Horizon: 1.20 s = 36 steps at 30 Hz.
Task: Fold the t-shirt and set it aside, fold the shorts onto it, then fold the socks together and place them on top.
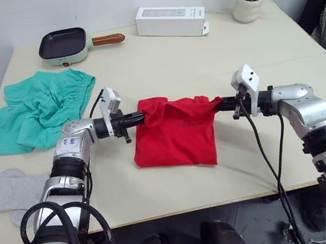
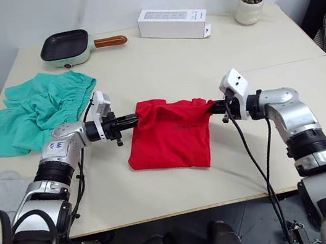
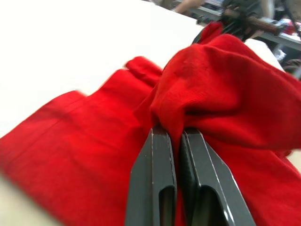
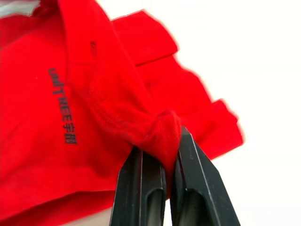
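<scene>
The left end effector (image 1: pixel 140 118) is clamped on a bunched corner of the t-shirt (image 1: pixel 174 134), and the right end effector (image 1: pixel 220 105) pinches the opposite corner. The soft red cloth is stretched between them, its lower part draped on the pale worktop (image 1: pixel 201 53) in a rough rectangle; its dark chest print is partly lost in folds. The crumpled teal shorts (image 1: pixel 39 109) lie at the left, well apart. The grey knit socks (image 1: pixel 9 191) sit near the left front edge, partly hidden by the left arm.

"UNITREE" plus two unclear characters on t-shirt (image 4: pixel 70 94)
</scene>
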Tool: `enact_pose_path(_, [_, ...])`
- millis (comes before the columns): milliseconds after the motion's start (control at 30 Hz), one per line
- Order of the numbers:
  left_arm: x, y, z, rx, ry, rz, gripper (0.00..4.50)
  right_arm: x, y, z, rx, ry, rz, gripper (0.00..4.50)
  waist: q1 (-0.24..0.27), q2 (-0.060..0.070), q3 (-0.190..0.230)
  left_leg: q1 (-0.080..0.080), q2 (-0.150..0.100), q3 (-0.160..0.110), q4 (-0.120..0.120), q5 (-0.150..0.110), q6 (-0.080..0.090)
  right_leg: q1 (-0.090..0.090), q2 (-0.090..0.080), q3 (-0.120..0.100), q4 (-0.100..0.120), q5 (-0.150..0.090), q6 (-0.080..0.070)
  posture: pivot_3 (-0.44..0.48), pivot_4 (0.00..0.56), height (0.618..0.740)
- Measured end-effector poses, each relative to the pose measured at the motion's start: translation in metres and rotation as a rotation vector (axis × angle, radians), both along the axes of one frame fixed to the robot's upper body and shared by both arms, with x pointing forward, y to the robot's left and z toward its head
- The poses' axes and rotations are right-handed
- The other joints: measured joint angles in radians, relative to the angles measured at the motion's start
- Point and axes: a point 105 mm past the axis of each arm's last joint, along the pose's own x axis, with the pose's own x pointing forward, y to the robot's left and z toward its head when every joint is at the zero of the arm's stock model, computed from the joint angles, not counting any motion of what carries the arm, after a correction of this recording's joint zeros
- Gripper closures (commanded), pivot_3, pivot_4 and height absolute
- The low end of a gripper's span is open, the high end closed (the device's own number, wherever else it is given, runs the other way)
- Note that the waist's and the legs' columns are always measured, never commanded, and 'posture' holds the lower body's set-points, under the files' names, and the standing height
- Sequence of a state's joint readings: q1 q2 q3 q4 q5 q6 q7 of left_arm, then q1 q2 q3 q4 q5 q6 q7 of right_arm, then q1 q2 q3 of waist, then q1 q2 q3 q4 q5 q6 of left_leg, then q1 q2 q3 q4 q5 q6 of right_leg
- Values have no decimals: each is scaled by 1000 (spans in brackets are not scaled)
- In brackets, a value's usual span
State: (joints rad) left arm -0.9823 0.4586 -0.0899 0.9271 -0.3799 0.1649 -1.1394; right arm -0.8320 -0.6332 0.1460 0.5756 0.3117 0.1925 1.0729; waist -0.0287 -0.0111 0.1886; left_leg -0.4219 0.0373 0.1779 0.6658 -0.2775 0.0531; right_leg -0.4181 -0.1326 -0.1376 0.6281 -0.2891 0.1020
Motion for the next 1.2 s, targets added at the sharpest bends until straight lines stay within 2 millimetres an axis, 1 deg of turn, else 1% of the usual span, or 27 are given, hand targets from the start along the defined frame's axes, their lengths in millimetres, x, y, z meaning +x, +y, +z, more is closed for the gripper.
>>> enact_pose_path(100, [4,4,0,-27,14,34,4488,2,5,-2,-7,-19,32,4500,-2,0,0,0,0,0,1,0,0,0,0,1,1,0,1,0,150,740])
enact_pose_path(167, [5,7,-2,-28,19,46,4488,5,9,1,11,-27,41,4500,-2,0,0,0,0,0,1,0,0,0,0,1,1,0,1,0,150,740])
enact_pose_path(300, [6,9,-7,5,24,59,4488,14,8,8,6,-45,19,4500,-3,0,0,1,0,0,1,0,0,0,0,1,2,0,1,0,150,740])
enact_pose_path(367, [8,11,-14,30,37,83,4488,16,10,1,0,-36,13,4500,-4,0,0,1,0,0,1,0,0,0,0,2,2,0,1,0,150,740])
enact_pose_path(500, [12,7,-27,69,59,120,4488,22,8,-22,-8,27,-47,4500,-3,0,0,0,-1,0,1,0,0,0,-1,1,2,0,1,0,150,740])
enact_pose_path(567, [16,5,-27,69,54,145,4488,26,8,-24,-1,29,-72,4500,-3,0,0,0,-1,0,1,1,1,0,-1,2,2,1,1,0,150,740])
enact_pose_path(733, [22,3,-21,86,3,178,4488,33,3,-21,41,15,-137,4500,-5,0,0,1,-1,0,1,1,1,0,-1,2,3,1,1,0,150,740])
enact_pose_path(800, [24,0,-22,75,-4,195,3925,34,1,-24,61,40,-160,3968,-6,0,0,1,-1,0,1,1,1,0,-1,2,3,1,1,0,150,740])
enact_pose_path(833, [26,-1,-22,66,-8,212,3698,35,-1,-24,80,44,-183,3749,-6,0,0,1,-1,0,1,1,1,0,-1,2,3,1,1,0,150,740])
enact_pose_path(867, [27,1,-21,60,-12,229,3400,36,-4,-22,92,43,-204,3436,-6,0,0,1,-1,0,1,1,1,0,-1,2,3,1,1,0,150,740])
enact_pose_path(967, [33,6,-15,41,-28,291,2499,41,-17,-18,170,40,-303,2430,-6,0,0,1,-1,0,1,1,1,0,-2,2,4,1,1,0,150,740])
enact_pose_path(1100, [42,13,-4,-1,-62,384,1242,45,-36,-20,244,44,-436,1015,-6,0,0,1,-1,0,1,1,1,0,-2,2,4,1,1,0,150,740])
enact_pose_path(1200, [49,19,2,3,-109,459,1225,47,-50,-19,272,12,-529,36,-6,0,0,1,-2,0,1,1,1,0,-2,2,4,1,1,0,150,740])
